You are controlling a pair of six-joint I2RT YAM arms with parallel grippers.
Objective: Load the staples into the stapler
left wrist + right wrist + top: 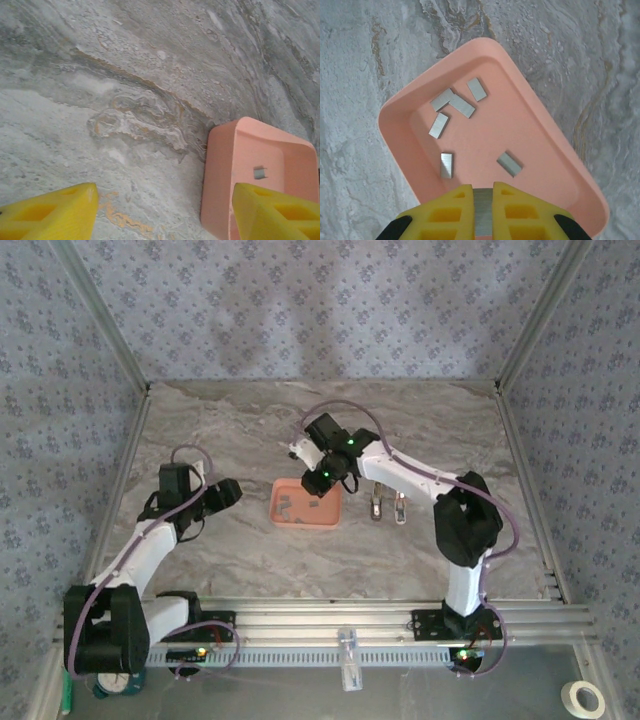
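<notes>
My right gripper [482,187] hangs over the salmon-pink tray [540,135], shut on one grey strip of staples [482,212] that stands between its yellow fingers. Several more staples [462,106] lie loose in the tray. In the top view the right gripper [322,480] is above the tray's right half [282,516]. The small pale stapler [400,510] lies opened on the table just right of the tray. My left gripper [232,490] is open, low over the table left of the tray, nothing between its fingers [55,212]. Several staples show in the tray [225,165].
The marble-pattern tabletop [230,430] stretches around the tray, fenced by patterned walls. A metal rail [330,615] runs along the near edge, with a roll of tape [587,699] beyond it at the lower right.
</notes>
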